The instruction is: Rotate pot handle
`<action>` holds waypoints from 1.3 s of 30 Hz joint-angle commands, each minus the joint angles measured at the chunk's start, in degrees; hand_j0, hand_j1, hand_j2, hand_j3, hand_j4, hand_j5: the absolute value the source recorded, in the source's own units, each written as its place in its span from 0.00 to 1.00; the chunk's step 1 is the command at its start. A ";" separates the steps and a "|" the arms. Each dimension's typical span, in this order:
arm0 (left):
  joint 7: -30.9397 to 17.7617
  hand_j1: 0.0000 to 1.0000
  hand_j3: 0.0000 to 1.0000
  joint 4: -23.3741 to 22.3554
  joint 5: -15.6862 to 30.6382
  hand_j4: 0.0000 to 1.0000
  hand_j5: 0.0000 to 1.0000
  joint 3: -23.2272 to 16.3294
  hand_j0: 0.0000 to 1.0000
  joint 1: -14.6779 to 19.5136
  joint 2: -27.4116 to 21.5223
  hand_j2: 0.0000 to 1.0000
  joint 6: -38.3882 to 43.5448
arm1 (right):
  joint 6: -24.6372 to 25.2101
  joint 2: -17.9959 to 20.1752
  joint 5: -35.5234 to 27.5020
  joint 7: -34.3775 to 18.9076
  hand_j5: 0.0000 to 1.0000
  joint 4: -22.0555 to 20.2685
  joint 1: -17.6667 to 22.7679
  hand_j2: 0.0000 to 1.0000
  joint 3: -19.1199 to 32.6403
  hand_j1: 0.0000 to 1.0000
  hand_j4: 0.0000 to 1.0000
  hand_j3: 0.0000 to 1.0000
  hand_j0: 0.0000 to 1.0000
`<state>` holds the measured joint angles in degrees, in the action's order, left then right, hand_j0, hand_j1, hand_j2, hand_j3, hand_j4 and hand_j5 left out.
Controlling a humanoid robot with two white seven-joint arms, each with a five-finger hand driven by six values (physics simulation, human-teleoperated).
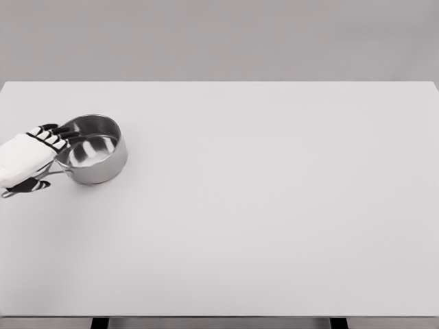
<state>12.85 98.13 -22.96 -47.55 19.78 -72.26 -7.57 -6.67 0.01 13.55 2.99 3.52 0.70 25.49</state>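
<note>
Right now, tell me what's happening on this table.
The robot's left hand is at the steel pot near the table's left edge. Its fingers reach over the pot's left rim, and the handle pokes out beneath the hand toward the lower left. Whether it is truly gripped cannot be told. The pot stands upright and looks empty. The right arm is not visible.

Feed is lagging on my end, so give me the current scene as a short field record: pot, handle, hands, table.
pot: steel saucepan, upright, looks empty, at the table's left side
handle: points toward the picture's lower left, mostly hidden under the hand
left hand: over the handle and the pot's left rim, fingers reaching across the rim; whether it grips cannot be told
right hand: not in view
table: white, nothing else on it
</note>
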 commanded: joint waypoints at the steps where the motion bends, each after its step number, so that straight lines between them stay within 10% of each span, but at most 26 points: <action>1: -0.02 1.00 1.00 -0.22 0.02 1.00 1.00 0.27 1.00 0.00 -0.07 1.00 0.54 | -0.01 -0.01 -0.01 0.00 1.00 0.00 0.00 1.00 0.00 1.00 1.00 1.00 1.00; 39: -0.10 1.00 1.00 -9.09 -0.95 1.00 1.00 5.01 1.00 0.26 4.32 1.00 0.80 | -0.01 -0.01 -0.01 0.00 1.00 0.00 0.00 1.00 0.00 1.00 1.00 1.00 1.00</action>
<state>12.73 89.58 -23.94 -42.81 20.04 -68.21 -6.74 -6.67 0.01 13.55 2.99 3.52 0.70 25.49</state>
